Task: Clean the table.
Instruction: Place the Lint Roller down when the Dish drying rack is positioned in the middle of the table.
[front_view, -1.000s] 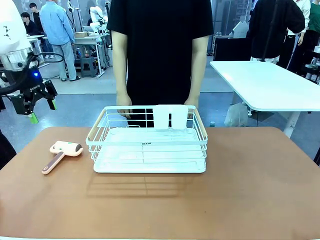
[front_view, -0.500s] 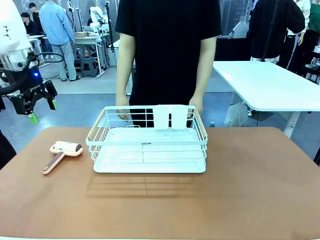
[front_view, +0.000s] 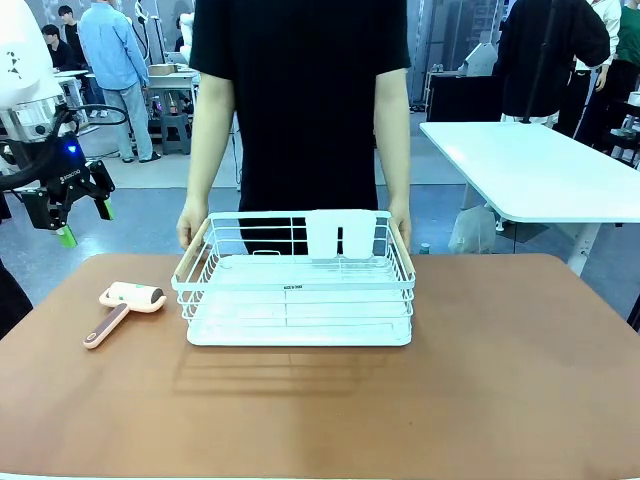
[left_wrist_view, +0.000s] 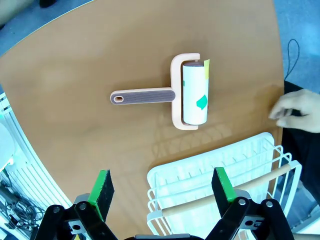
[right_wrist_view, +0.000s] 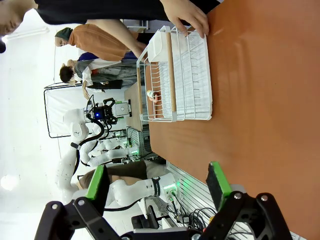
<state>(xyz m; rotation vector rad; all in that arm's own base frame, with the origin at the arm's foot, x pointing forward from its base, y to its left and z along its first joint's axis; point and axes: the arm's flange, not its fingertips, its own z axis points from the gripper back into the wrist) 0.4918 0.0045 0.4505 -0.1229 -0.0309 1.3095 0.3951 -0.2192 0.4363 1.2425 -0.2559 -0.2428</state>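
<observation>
White arm, black green-padded claw (front_view: 83, 222)

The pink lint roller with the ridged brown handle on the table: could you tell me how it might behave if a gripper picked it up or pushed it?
The pink lint roller with its white paper drum looks light. Pushed sideways, the drum may roll. Its ridged brown handle probably offers a firm, non-slip grip.

We are holding our left gripper (front_view: 79, 222) raised off to our left side, pointing downward, its green-padded fingers (left_wrist_view: 102, 186) spread wide with nothing between them. We are also keeping our right gripper (right_wrist_view: 157, 187) with fingers spread wide and nothing between them, seen from its own wrist camera.
</observation>
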